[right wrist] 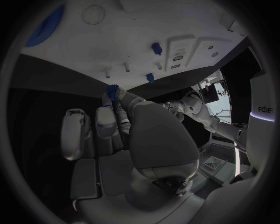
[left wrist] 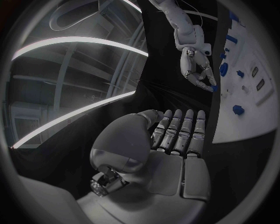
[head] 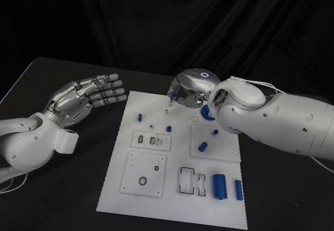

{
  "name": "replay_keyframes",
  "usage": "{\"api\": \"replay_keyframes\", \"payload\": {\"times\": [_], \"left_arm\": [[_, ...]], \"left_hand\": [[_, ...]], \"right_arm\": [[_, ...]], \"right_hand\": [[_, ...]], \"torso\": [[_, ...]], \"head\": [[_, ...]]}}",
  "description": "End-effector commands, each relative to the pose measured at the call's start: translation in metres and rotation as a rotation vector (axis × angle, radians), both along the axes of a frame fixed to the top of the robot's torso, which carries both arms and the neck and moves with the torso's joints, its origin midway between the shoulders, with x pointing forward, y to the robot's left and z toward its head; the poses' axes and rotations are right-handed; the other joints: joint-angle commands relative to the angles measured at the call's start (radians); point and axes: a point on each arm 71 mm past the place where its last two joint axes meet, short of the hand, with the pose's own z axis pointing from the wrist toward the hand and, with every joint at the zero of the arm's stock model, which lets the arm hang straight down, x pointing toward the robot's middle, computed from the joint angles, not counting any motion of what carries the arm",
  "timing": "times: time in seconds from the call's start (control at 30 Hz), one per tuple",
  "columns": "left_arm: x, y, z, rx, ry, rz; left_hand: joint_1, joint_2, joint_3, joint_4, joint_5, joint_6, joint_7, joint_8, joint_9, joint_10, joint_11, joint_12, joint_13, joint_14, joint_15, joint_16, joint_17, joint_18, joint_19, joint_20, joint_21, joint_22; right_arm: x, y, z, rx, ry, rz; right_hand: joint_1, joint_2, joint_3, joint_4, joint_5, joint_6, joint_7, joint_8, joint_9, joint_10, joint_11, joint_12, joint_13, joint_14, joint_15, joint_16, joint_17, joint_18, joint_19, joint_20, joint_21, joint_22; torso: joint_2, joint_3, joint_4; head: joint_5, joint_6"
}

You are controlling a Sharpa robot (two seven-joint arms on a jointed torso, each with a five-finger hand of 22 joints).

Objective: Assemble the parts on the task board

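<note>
Right robot hand (head: 188, 91) is seen pinching a small blue part (right wrist: 112, 87) over the task board's (head: 174, 207) far edge; that part is revealed by wrist views. Left robot hand (head: 87, 95) is held spread above the desk (head: 65, 74).

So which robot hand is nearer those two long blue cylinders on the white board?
Right. The right robot hand hovers at the board's far edge; the left robot hand is off its left side, farther from the cylinders.

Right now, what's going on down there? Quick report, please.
Left hand open, off the board. Right hand pinching a small blue part over the far edge. Nothing in the way.
</note>
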Motion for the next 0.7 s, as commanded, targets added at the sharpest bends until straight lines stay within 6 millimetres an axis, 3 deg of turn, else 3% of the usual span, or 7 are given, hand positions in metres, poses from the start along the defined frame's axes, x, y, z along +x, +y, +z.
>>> {"api": "replay_keyframes", "payload": {"times": [0.03, 0.27, 0.43, 0.7], "left_arm": [[-0.0019, 0.0029, 0.0113, -0.103, -0.131, 0.025], [-0.0014, 0.002, 0.0112, -0.106, -0.13, 0.019], [-0.0007, 0.0019, 0.011, -0.106, -0.13, 0.017], [-0.0002, 0.0017, 0.0107, -0.105, -0.128, 0.015]], "left_hand": [[-0.009, 0.001, 0.005, 0.001, 0.002, 0.007, 0.002, 0.003, 0.001, -0.006, 0.002, -0.006, 0.001, 0.003, 0.007, 0.005, -0.002, -0.005, 0.006, 0.001, 0.004, 0.0], [-0.009, -0.006, 0.008, -0.002, 0.0, 0.005, 0.002, 0.002, 0.001, -0.008, 0.001, -0.006, 0.001, 0.002, 0.009, 0.006, -0.002, -0.008, 0.006, 0.001, 0.004, -0.001], [-0.009, -0.006, 0.008, -0.002, 0.0, 0.005, 0.002, 0.002, 0.001, -0.008, 0.001, -0.006, 0.001, 0.002, 0.009, 0.006, -0.002, -0.008, 0.006, 0.001, 0.004, -0.001], [-0.01, -0.009, 0.01, -0.004, -0.002, 0.003, 0.002, 0.002, 0.001, -0.009, 0.001, -0.006, 0.001, 0.002, 0.009, 0.007, -0.003, -0.009, 0.006, 0.001, 0.004, -0.001]], "right_arm": [[0.0033, 0.0033, -0.0066, -0.005, 0.028, 0.019], [0.009, 0.0072, -0.0126, -0.037, -0.014, 0.001], [0.01, 0.0081, -0.0135, -0.046, -0.042, -0.001], [0.01, 0.0074, -0.0137, -0.044, -0.059, 0.001]], "right_hand": [[0.013, 0.004, -0.001, -0.005, 0.006, 0.001, 0.001, -0.001, 0.001, 0.049, -0.043, -0.008, 0.002, -0.005, 0.0, -0.004, 0.0, -0.014, -0.003, -0.004, -0.006, 0.001], [0.015, 0.001, -0.002, -0.007, 0.01, -0.003, 0.004, -0.005, 0.002, 0.048, -0.04, -0.014, 0.001, -0.01, 0.002, -0.011, -0.012, -0.012, -0.01, -0.003, -0.013, -0.01], [0.018, -0.001, -0.001, -0.009, 0.012, -0.003, 0.003, -0.006, 0.003, 0.049, -0.04, -0.016, 0.001, -0.01, 0.002, -0.012, -0.012, -0.012, -0.011, -0.002, -0.013, -0.01], [0.02, -0.003, 0.0, -0.012, 0.016, -0.007, 0.003, -0.01, 0.003, 0.047, -0.039, -0.022, 0.001, -0.012, 0.003, -0.014, -0.013, -0.012, -0.012, -0.002, -0.015, -0.011]], "torso": [[0.003, 0.0007, 0.0015], [0.004, 0.0027, 0.0032], [0.004, 0.004, -0.0012], [0.002, 0.0042, -0.0029]], "head": [[-0.002, 0.005], [-0.008, 0.004], [-0.003, 0.003], [-0.002, 0.0]]}}
